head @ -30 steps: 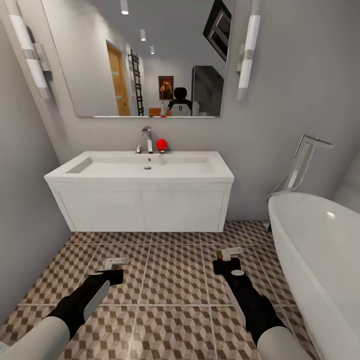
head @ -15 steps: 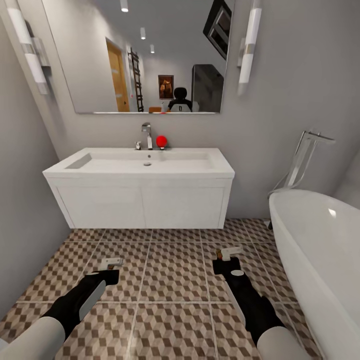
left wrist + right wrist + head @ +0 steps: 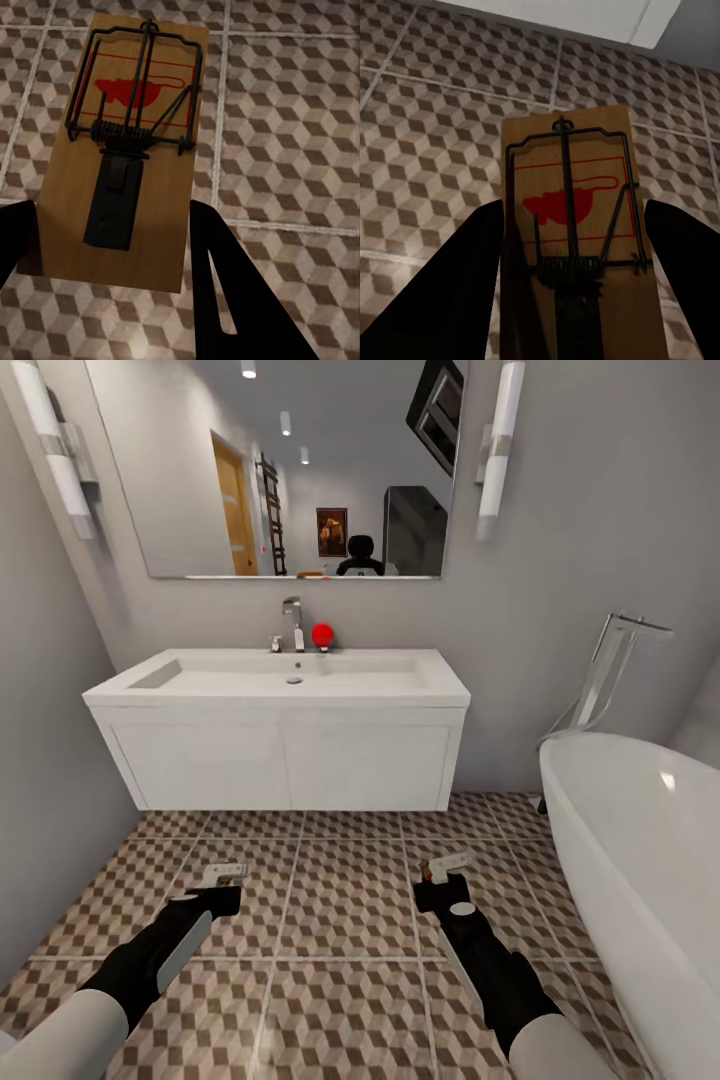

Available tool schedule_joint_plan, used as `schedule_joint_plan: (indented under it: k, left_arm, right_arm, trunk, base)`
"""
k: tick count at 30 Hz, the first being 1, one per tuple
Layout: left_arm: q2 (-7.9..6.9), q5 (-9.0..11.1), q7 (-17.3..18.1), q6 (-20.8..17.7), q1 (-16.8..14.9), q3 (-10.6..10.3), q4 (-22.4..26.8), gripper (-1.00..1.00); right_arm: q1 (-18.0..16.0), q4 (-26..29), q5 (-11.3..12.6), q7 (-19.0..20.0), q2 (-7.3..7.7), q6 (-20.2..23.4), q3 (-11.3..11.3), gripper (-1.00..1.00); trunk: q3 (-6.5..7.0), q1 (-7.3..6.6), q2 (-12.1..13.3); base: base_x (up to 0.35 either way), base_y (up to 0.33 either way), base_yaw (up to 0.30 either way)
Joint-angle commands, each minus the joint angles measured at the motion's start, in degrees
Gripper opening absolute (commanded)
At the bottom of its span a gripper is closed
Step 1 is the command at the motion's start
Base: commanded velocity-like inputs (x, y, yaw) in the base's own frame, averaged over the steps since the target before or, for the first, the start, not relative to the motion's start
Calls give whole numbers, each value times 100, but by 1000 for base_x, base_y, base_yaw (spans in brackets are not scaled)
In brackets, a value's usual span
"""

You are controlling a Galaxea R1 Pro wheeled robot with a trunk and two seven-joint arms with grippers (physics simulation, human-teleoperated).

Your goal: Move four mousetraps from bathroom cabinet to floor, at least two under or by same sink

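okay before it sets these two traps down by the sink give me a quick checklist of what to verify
1. Left gripper holds a flat tan wooden mousetrap with dark wire and a red mark: ok.
2. Right gripper holds a second such mousetrap: ok.
3. Brown and cream cube-pattern tiled floor lies below both traps: ok.
4. Wide white rectangular sink on its wall-hung vanity is straight ahead: ok.
5. Traps already under or right beside the sink: not ok, they sit short of it.
6. Other two traps' whereabouts: cannot tell.
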State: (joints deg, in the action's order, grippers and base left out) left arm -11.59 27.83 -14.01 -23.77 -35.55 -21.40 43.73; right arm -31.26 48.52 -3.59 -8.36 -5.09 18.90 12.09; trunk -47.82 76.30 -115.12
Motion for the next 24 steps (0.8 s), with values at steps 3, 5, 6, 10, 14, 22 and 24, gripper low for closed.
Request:
schedule_joint_plan:
  k: [3,5,6,10,14,22,24]
  left_arm:
    - [-10,38,-67,-20,-5,-33,34,-100]
    - [-10,38,-67,-18,-5,-32,44,-100]
    - [-10,38,-67,-16,-5,-32,48,-100]
    - [-14,38,-65,-11,-5,-31,55,-100]
    - [-17,33,-60,-6,-5,-31,59,-100]
    - [-45,30,-58,-2,-5,-45,208,-100]
    - [-52,30,-58,-3,-5,-49,313,-100]
  right_arm:
    - [-3,10,-36,-25,3,44,26,-100]
    - [-3,13,-36,-25,5,43,28,-100]
    - [-3,15,-36,-28,6,43,29,-100]
    - [-3,29,-36,-33,1,43,30,-100]
    - [-3,33,-36,-35,0,41,31,-100]
    - [-3,34,-36,-34,4,-240,33,-100]
    - [-3,34,-36,-39,6,-260,28,-100]
  trunk:
    - [-60,66,-124]
    - [-96,110,-205]
    - [-114,132,-245]
    - [-186,220,-405]
    - [-257,307,-566]
    - [-347,417,-766]
    - [-347,417,-766]
  base:
    - [0,0,0]
    - [0,0,0]
    - [0,0,0]
    - [0,0,0]
    - [0,0,0]
    - [0,0,0]
    - [0,0,0]
